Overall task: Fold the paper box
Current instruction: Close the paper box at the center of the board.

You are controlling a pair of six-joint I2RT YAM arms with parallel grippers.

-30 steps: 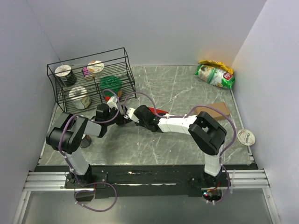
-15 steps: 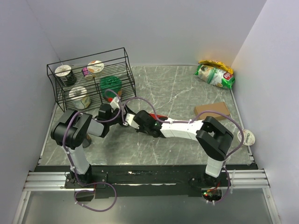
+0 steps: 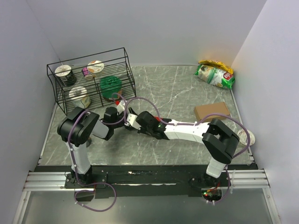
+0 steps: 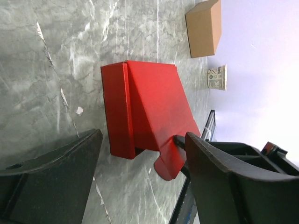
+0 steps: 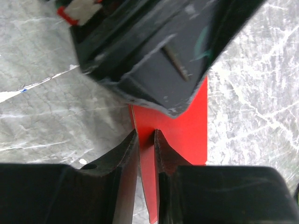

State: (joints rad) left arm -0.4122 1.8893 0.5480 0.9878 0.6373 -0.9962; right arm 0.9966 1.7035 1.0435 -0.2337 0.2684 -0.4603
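Creases run across the bright red thin-card paper box (image 4: 149,107), lying on the glossy grey marbled table (image 4: 56,51). Left gripper (image 4: 142,137) flanks it, blunt black jaws released; right gripper (image 5: 145,137) seemingly pinches 1 thin flap edge.

Seen from above, the left end effector (image 4: 142,140) and right end effector (image 5: 146,137) are covering nearly all of the bright red creased card box (image 4: 149,98). The right arm (image 3: 219,142) is partly hiding a white paper cup (image 3: 251,136).
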